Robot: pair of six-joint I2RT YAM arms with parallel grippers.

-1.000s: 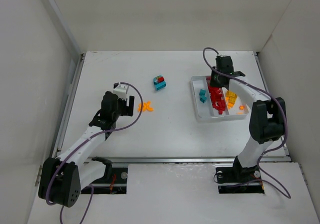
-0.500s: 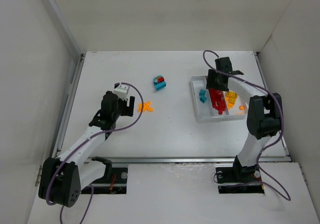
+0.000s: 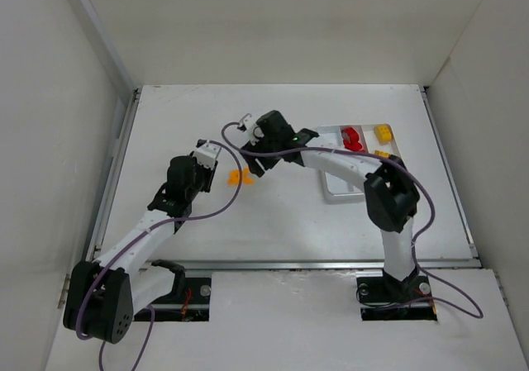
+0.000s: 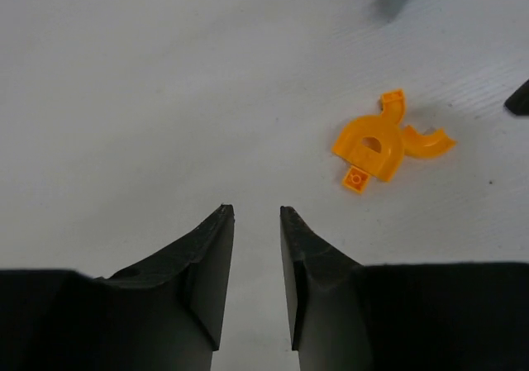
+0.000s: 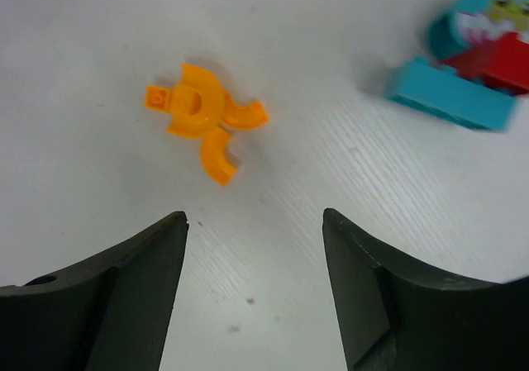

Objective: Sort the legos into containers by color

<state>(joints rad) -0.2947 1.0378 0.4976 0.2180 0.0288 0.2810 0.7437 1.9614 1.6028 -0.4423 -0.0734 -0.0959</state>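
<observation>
White tabletop, pale walls. From the top you see both arms meeting mid-table. The left claw [image 3: 215,171] sits just beside the orange legos [image 3: 240,176], and the right claw [image 3: 251,165] hangs just over them from the other side. The right arm's reach hides part of the tray [image 3: 337,195]; red legos [image 3: 351,137] and a yellow one [image 3: 383,130] show in it.

Left wrist: jaws drawn close with a slim gap, gripping nothing. The orange pieces [image 4: 376,144] are ahead and to the right, well outside the gap.

Right wrist: jaws spread wide and released. The orange pieces [image 5: 202,115] lie ahead on the left, with a teal-and-red clump [image 5: 471,65] off to the right.

Risk: both claws are aimed at one pile, so they could knock each other. The thin curved pieces touch each other, so a pinch may skid them or lift only one.
</observation>
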